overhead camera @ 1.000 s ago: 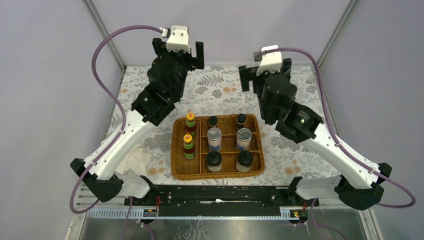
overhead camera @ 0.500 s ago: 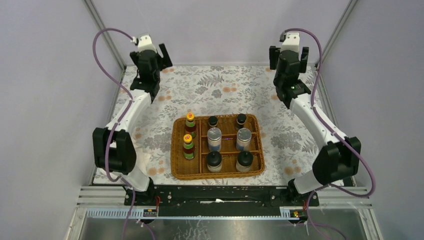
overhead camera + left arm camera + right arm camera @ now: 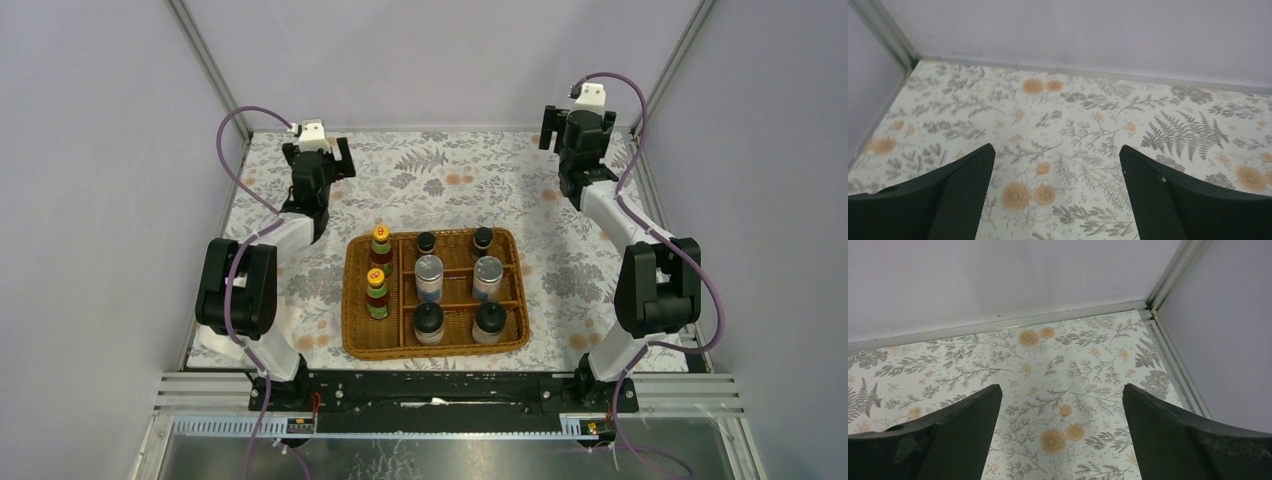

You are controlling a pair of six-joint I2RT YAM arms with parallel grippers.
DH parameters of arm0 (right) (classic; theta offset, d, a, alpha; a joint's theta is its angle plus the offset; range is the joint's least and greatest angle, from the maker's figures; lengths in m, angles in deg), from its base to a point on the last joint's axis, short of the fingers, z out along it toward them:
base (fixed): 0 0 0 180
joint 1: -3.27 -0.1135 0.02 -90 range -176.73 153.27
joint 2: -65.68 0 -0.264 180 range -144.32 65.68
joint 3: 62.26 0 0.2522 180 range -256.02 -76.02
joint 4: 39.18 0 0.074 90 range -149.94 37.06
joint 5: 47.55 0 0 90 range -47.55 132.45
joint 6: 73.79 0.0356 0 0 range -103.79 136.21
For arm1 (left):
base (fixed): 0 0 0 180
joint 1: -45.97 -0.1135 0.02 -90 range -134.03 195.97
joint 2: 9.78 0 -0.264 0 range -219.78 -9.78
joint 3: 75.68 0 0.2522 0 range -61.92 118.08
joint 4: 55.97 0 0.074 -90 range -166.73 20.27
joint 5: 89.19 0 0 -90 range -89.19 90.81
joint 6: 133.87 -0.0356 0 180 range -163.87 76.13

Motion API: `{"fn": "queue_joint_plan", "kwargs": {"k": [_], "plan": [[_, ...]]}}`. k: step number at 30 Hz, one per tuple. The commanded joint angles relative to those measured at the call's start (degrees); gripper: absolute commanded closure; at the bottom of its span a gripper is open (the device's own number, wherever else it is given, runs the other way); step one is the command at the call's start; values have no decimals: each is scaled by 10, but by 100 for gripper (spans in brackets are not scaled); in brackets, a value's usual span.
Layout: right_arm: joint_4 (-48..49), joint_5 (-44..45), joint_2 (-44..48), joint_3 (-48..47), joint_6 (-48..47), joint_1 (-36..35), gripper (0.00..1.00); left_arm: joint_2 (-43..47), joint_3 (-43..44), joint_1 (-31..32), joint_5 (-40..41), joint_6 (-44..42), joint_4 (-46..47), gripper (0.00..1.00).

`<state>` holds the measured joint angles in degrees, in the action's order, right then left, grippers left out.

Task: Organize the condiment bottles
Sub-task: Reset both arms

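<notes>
The eight condiment bottles are standing upright in pairs inside the wicker basket. You are probably dealing with small, light, hard, slick containers, best pinched around the body just below the cap. Your left gripper and right gripper are hovering over the tablecloth at the far corners, jaws spread wide, holding nothing.
</notes>
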<state>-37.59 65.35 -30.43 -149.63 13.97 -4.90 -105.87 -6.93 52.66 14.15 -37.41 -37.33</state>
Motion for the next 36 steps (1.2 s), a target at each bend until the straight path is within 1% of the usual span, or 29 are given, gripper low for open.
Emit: {"fn": "queue_joint_plan", "kwargs": {"k": [1,6,10,14,18,24,29,36], "plan": [[66,-65,-13,-1,8,9,1,-12,1,-2,-62,-59,119,1],[139,-72,-14,34,-7,9,0,-14,-3,-3,-98,-93,139,1],[146,-69,-28,38,-31,9,0,-21,8,-6,-121,-113,127,1],[149,-64,-42,54,-37,9,0,-29,8,-20,-147,-97,128,1],[168,-61,-32,78,-36,9,0,-38,-1,-23,-145,-82,152,1],[173,-45,-42,71,-19,9,0,-52,-12,-23,-141,-74,172,1],[225,-16,-47,100,-13,9,0,-53,-7,-22,-149,-73,165,1],[227,-5,-63,103,-16,9,0,-49,1,-20,-159,-71,152,1]]}}
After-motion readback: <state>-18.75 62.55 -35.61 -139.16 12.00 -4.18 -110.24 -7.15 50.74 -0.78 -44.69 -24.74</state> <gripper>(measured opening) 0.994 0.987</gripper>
